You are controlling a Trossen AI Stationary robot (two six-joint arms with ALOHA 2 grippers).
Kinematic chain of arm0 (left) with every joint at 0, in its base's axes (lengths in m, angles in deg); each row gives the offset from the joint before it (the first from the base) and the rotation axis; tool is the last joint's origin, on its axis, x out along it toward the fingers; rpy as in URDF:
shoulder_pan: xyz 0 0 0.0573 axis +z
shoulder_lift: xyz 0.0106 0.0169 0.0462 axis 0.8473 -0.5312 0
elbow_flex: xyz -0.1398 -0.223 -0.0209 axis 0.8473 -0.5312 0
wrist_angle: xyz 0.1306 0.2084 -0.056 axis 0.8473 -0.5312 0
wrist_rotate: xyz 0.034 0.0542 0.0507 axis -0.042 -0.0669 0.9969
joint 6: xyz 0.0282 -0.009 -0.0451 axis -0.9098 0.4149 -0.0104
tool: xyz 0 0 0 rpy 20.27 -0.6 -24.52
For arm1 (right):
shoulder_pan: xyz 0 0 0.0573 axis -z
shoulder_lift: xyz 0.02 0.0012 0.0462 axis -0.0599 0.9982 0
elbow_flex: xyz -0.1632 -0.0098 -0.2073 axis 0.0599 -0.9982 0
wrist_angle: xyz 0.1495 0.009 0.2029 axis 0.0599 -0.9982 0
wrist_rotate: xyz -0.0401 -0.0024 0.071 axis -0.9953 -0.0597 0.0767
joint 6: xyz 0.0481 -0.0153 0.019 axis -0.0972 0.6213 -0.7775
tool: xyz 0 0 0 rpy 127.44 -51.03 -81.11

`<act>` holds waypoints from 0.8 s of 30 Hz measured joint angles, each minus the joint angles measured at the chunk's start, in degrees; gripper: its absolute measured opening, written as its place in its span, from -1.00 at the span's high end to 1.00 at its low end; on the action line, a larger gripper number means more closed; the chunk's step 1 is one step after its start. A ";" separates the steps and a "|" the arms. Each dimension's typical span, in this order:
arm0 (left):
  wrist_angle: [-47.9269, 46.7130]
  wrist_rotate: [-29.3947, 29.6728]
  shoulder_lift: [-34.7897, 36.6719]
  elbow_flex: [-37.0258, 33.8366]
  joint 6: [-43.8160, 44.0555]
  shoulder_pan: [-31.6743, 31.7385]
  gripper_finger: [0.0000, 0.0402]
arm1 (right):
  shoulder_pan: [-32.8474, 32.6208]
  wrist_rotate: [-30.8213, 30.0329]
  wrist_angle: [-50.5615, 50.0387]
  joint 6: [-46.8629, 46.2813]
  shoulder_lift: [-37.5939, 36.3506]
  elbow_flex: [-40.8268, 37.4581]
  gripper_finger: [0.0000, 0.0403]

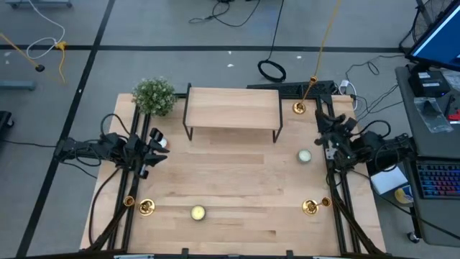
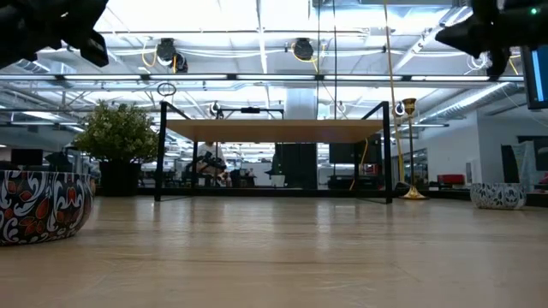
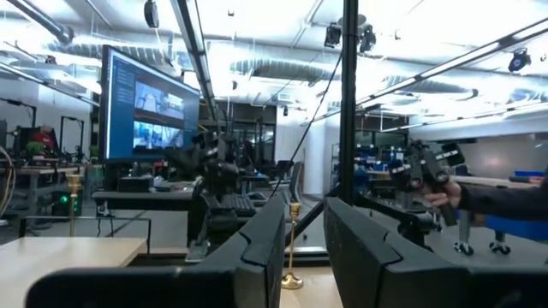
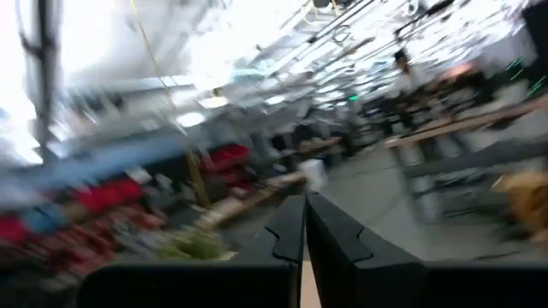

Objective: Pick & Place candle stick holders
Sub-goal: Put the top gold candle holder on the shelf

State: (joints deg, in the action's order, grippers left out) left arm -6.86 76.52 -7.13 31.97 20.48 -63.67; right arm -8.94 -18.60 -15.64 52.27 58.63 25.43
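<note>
Three brass candle stick holders stand upright on their round bases on the wooden table: one at the far right (image 1: 298,108) (image 2: 409,150), one at the near left (image 1: 146,207), one at the near right (image 1: 310,207). My left gripper (image 1: 159,142) hangs raised over the left edge, a little open, with nothing between its fingers; through the gap between them a holder (image 3: 292,248) shows far off. My right gripper (image 1: 323,137) (image 4: 304,235) is raised over the right edge, shut and holding nothing.
A low wooden shelf (image 1: 232,108) on dark legs stands at the far middle, with a green plant (image 1: 154,96) to its left. Three candles in tins sit on the table, one right of centre (image 1: 304,155), one at the near edge (image 1: 198,212), one at the left, partly hidden by my left gripper. A person's sleeve (image 3: 501,201) shows beyond the table.
</note>
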 joint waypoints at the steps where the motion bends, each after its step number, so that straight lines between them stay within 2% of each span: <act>1: 0.03 0.00 0.00 0.00 0.42 0.00 0.57 | 0.01 -1.04 -0.70 2.65 1.59 1.57 0.95; 5: 0.03 -0.01 0.00 0.00 2.95 0.00 0.57 | 0.01 -7.97 -1.82 11.08 8.26 8.07 0.83; 8: 0.05 -0.01 0.00 0.00 4.72 0.00 0.57 | -0.01 -13.11 -2.35 16.94 13.69 12.18 0.63; 12: 0.07 0.01 0.00 0.00 6.58 0.00 0.57 | 0.03 -15.60 -1.21 22.37 19.27 16.75 0.30; 18: 1.12 0.01 0.00 0.00 9.01 0.00 0.57 | 2.20 -25.14 -0.91 23.33 25.02 20.94 -0.16; 24: 5.37 0.01 0.00 0.00 9.37 0.00 0.57 | 7.60 -28.03 4.97 23.37 27.70 23.46 -0.45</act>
State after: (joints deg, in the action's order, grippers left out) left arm -1.48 76.53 -7.13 31.97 29.86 -63.67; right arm -1.34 -46.63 -10.67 75.64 86.33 48.89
